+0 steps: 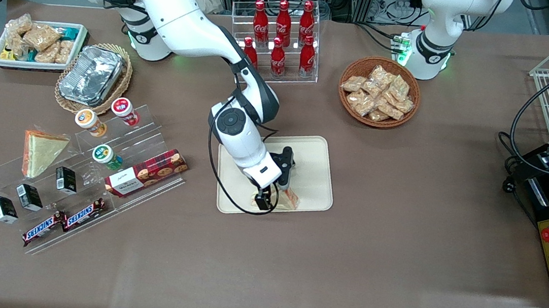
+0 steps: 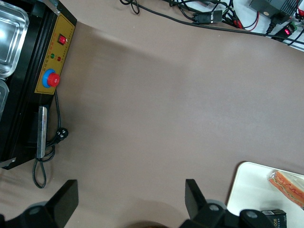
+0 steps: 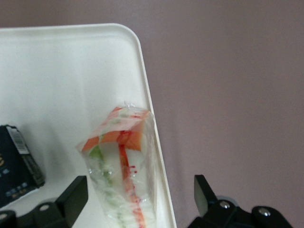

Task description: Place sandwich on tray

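Note:
The sandwich (image 1: 288, 199), a wrapped wedge with pink-orange and green stripes, lies on the cream tray (image 1: 314, 168) close to the rim nearest the front camera. The right gripper (image 1: 273, 194) is low over it, open and clear of the wrap. The right wrist view shows the sandwich (image 3: 121, 161) between the dark fingers (image 3: 71, 199), next to the tray's rim (image 3: 147, 95). The gripper (image 3: 137, 204) is above it, clear of it. The left wrist view shows the sandwich (image 2: 289, 185) on the tray (image 2: 251, 190).
A small black box (image 3: 16, 161) lies on the tray beside the sandwich. Toward the working arm's end stand an acrylic stand with the other wedge sandwich (image 1: 40, 150), a shortbread box (image 1: 147, 171), a foil tray (image 1: 91, 75) and a white snack bin (image 1: 39, 42). A cola rack (image 1: 279, 37) and a snack basket (image 1: 379, 91) stand farther back.

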You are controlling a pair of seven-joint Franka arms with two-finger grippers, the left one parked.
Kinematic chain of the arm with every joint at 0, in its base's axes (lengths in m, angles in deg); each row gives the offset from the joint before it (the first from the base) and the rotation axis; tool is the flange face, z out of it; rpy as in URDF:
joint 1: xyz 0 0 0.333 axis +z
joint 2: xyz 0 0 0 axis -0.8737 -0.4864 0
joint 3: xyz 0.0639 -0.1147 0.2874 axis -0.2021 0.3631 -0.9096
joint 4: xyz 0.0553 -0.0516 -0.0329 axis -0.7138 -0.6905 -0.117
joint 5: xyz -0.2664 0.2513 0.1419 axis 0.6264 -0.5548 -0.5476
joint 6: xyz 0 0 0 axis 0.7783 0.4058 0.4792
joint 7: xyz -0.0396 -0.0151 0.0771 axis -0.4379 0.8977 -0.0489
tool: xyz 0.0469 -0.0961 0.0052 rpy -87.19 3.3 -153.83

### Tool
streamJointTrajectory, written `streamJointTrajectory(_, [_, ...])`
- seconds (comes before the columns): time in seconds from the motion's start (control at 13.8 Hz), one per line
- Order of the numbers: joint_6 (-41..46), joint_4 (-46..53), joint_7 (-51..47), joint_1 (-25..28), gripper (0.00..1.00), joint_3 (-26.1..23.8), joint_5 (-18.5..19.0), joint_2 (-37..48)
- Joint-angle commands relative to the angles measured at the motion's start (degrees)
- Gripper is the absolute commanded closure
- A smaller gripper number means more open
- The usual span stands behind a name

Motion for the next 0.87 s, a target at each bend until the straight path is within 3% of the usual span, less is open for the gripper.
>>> streamJointTrajectory(0.0, [11.5, -1.6, -0.9, -2.8, 0.01, 0.6, -4.0, 7.1])
streamJointTrajectory(0.43, [29.6, -0.8, -4.1, -21.2, 0.01, 1.3, -3.3, 15.0])
streamJointTrajectory(0.8, [41.8, -0.6, -15.6, -22.7, 0.01, 13.5, -2.0, 21.9])
